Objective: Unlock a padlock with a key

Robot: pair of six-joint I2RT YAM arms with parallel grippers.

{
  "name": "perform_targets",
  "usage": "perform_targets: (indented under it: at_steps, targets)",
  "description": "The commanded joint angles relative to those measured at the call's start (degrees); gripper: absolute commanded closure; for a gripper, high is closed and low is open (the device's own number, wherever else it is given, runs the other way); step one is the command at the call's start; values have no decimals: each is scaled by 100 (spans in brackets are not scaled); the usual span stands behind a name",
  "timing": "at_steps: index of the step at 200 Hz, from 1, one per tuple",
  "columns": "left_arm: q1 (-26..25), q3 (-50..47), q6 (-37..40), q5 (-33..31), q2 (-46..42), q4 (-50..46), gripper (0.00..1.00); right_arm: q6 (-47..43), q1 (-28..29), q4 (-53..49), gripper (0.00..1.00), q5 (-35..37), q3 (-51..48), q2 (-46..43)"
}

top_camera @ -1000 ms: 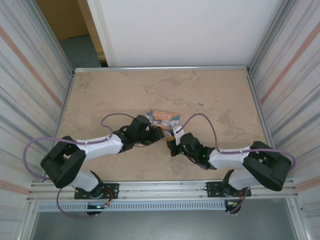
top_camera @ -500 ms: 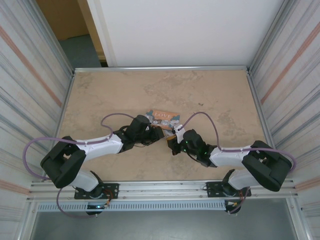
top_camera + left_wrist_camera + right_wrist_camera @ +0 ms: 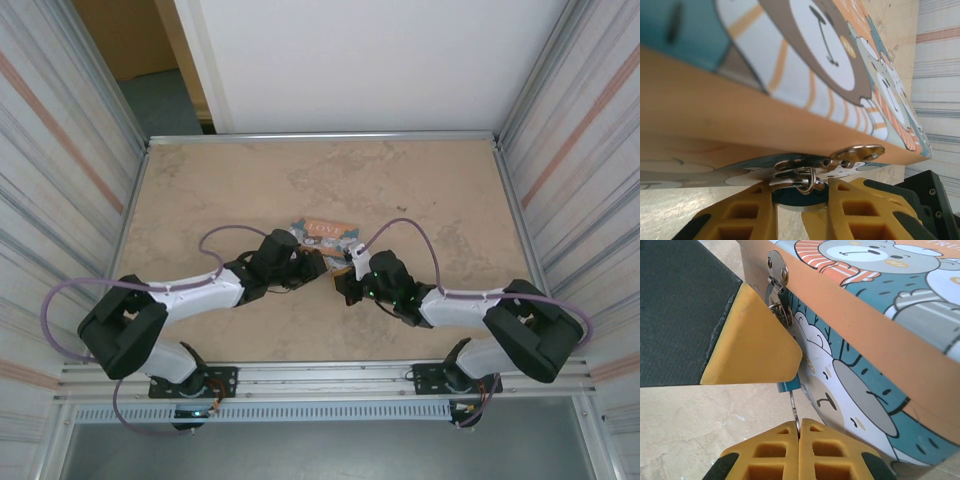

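The padlock, blue-bodied with silvery metal parts, is hanging against the tin's side wall. The key, thin and silvery, is projecting edge-on from the padlock's underside.

The right gripper has its two yellow pads pressed together on the thin silvery blade of the key, which stands straight up from between the jaws into the small blue padlock just above them. Above and left of the jaws, the left gripper's pad, a broad yellow wedge on a black backing, covers most of the padlock. The padlock hangs from the metal hasp of the bear-printed tin, which fills the space up and to the right of the jaws.
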Motion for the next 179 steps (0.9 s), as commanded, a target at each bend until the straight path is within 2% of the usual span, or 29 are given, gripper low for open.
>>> perform_targets:
  at_steps: [1, 60, 123, 179]
  targets:
    - [-178, -33, 42, 461, -180, 107, 83, -112, -22, 603, 100, -522, 517, 29]
    - [-171, -47, 42, 457, -224, 84, 84, -248, -57, 550, 100, -397, 626, 109]
    - [-175, -47, -15, 522, -259, 140, 83, -904, 142, 189, 100, 531, 493, -152]
    - [-179, -44, -45, 577, -234, 180, 83, -936, 50, 257, 100, 309, 439, -190]
